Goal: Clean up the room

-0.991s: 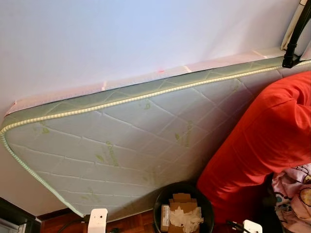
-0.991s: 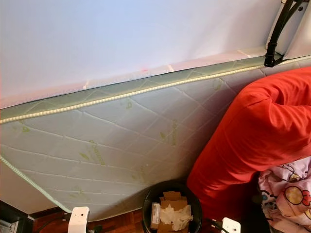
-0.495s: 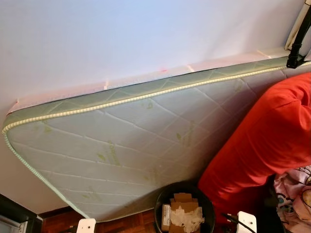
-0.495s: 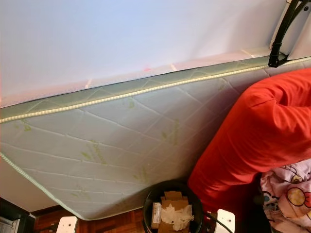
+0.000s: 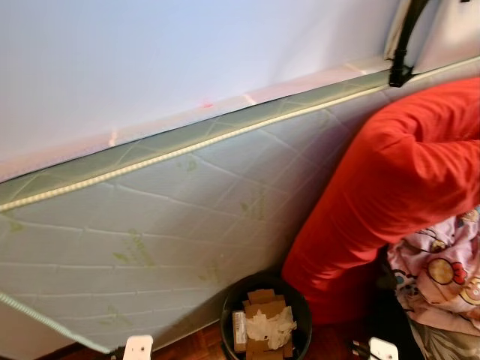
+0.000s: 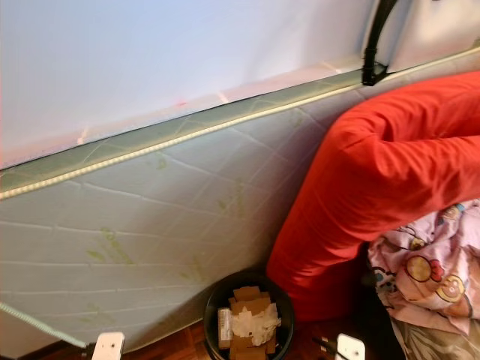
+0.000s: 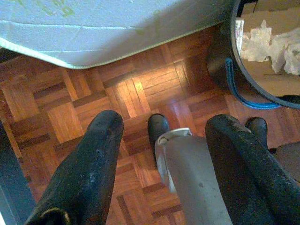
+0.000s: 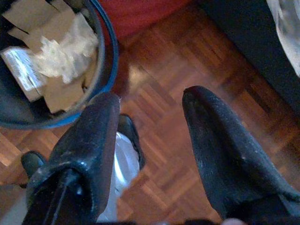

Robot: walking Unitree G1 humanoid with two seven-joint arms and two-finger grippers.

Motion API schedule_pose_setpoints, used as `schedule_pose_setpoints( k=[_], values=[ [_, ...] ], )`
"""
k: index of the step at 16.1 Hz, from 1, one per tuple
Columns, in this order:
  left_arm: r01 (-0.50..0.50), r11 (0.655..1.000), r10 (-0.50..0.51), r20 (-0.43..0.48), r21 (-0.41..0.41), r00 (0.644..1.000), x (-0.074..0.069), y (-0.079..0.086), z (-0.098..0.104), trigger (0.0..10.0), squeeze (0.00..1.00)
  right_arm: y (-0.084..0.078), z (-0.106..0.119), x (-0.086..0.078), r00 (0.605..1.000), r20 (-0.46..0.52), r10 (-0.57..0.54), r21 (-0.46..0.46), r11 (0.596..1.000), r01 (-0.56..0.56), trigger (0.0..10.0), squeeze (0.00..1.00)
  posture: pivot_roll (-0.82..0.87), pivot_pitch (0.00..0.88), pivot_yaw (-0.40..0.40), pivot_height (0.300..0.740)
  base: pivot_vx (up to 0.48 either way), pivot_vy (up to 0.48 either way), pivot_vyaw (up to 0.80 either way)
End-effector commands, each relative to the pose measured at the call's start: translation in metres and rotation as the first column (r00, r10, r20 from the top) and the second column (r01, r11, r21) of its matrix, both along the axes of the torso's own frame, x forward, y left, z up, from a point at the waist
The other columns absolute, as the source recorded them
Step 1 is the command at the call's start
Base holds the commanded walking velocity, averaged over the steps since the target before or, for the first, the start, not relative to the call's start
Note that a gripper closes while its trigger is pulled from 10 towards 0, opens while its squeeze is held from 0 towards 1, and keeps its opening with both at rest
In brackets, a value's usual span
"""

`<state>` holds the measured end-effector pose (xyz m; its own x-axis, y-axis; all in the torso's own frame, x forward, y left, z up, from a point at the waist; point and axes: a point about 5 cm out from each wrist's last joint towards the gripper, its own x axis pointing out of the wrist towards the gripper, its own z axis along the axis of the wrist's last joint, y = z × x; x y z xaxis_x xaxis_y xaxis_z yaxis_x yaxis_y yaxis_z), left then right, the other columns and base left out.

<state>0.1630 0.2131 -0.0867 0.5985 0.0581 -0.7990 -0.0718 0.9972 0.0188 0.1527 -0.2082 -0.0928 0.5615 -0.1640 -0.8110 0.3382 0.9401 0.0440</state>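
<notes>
A round black bin (image 5: 264, 328) holding cardboard scraps and crumpled white paper stands on the parquet floor at the foot of a leaning mattress (image 5: 150, 225). Both arms hang low, on either side of the bin. My left gripper (image 7: 166, 124) is open above the floor (image 7: 70, 108), with the bin (image 7: 262, 70) off to one side and my own leg below. My right gripper (image 8: 150, 98) is open and holds nothing, with the bin (image 8: 47, 61) close beside one finger.
The pale quilted mattress stands tilted against the white wall. A big red cushion (image 5: 390, 180) leans on it right of the bin, over a pink cartoon-print blanket (image 5: 442, 274). A black strap (image 5: 401, 45) hangs at the top right. Open parquet lies left of the bin.
The whole picture has slid left, so the camera has turned right; more of the blanket shows. The bin, mattress and cushion have not moved.
</notes>
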Motion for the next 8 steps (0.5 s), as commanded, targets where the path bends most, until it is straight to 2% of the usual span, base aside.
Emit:
schedule_pose_setpoints(
  k=[1, 4, 8],
  values=[
    [-0.004, 1.0, 0.005, -0.022, 0.008, 1.0, -0.009, 0.004, -0.003, 10.0, 0.0, 0.003, 0.003, 0.008, 1.0, 0.019, 0.018, 0.004, 1.0, -0.018, 10.0, 0.0, -0.04, 0.053, 0.037, 0.74, 0.0, 0.0, 0.0],
    [-0.008, 1.0, 0.008, -0.019, 0.009, 1.0, -0.007, 0.004, -0.002, 10.0, 0.0, 0.007, 0.004, 0.012, 0.999, 0.023, 0.048, 0.005, 0.999, -0.049, 10.0, 0.0, -0.04, 0.049, 0.034, 0.74, 0.0, 0.0, 0.0],
    [-0.006, 1.0, 0.006, -0.024, 0.01, 1.0, -0.006, 0.004, -0.002, 10.0, 0.0, -0.008, 0.001, -0.001, 0.999, -0.014, 0.028, -0.007, 1.0, -0.029, 10.0, 0.0, -0.06, 0.04, 0.042, 0.74, 0.0, 0.0, 0.0]
  ],
)
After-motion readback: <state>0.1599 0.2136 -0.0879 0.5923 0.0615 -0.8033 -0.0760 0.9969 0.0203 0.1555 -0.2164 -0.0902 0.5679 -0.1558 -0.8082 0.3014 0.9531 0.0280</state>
